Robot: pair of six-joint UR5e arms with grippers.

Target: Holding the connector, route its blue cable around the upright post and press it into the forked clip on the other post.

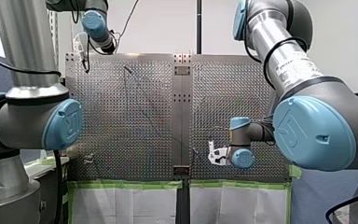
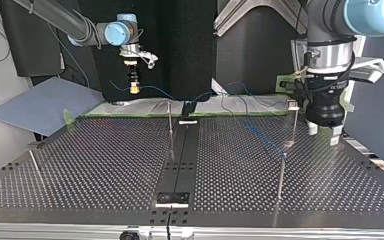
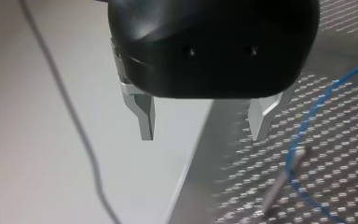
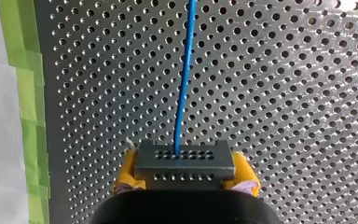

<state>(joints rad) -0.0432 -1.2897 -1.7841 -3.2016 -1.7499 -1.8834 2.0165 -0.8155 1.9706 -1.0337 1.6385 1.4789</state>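
My right gripper (image 4: 186, 186) is shut with its yellow pads (image 4: 127, 168) on a grey connector (image 4: 184, 162). A blue cable (image 4: 183, 70) leaves the connector and runs ahead over the perforated table. In the top view this gripper (image 2: 134, 88) hangs above the table's far edge at the left, and the cable (image 2: 157, 90) trails toward a thin upright post (image 2: 170, 122). A post topped by a small clip (image 2: 293, 105) stands at the right, next to my left gripper (image 2: 325, 134). In the left wrist view my left gripper (image 3: 204, 135) is open and empty, with the cable (image 3: 303, 135) and a post (image 3: 277, 189) beside it.
More thin posts stand on the table (image 2: 105, 165): one near the front right (image 2: 281, 175) and one at the left edge (image 2: 35, 167). A dark centre strip (image 2: 180, 155) divides the plate. Green tape (image 4: 25, 93) lines the table edge, with white sheeting beyond it.
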